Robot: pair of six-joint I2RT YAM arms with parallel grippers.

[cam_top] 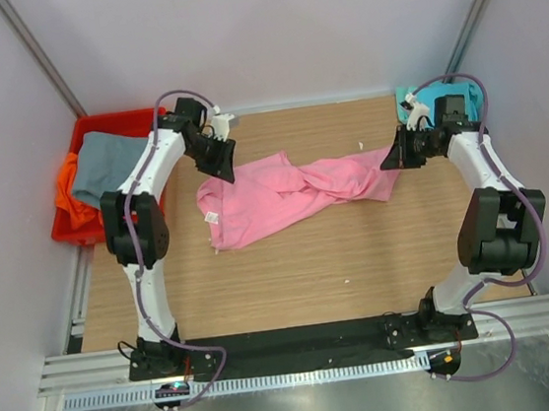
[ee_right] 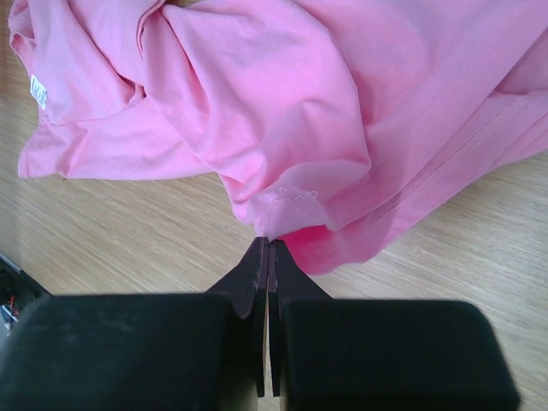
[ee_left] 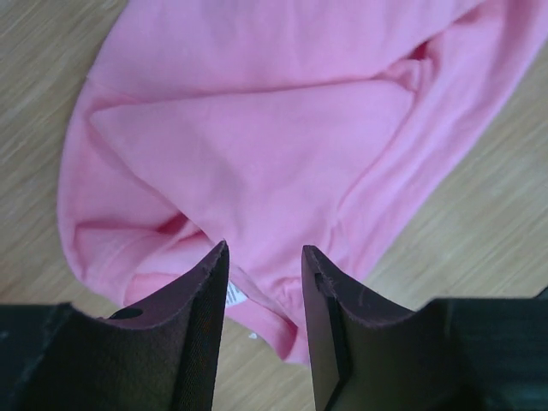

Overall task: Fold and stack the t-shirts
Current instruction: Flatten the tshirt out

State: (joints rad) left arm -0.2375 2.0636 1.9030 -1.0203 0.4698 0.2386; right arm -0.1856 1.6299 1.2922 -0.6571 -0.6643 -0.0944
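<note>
Pink t-shirt (cam_top: 293,195) lies crumpled and twisted across the far half of the table (cam_top: 313,280), stretched from left to right. Top view: left tool (cam_top: 222,162) hangs over the shirt's left end; right tool (cam_top: 393,157) sits at its right end. A teal t-shirt (cam_top: 421,99) lies at the far right corner. A red bin (cam_top: 96,122) off the far left corner holds a grey t-shirt (cam_top: 111,160) and an orange t-shirt (cam_top: 73,199).

Left wrist view: left tool (ee_left: 264,248) released, jaws apart above the pink t-shirt (ee_left: 257,128), nothing between them; a white label (ee_left: 235,295) shows near the hem.

Right wrist view: right tool (ee_right: 267,244) clenched, tips pressed together on a pinch of the pink t-shirt (ee_right: 282,103) at its edge, the cloth drawn to a point there. The rest lies bunched on the table (ee_right: 128,231).
</note>
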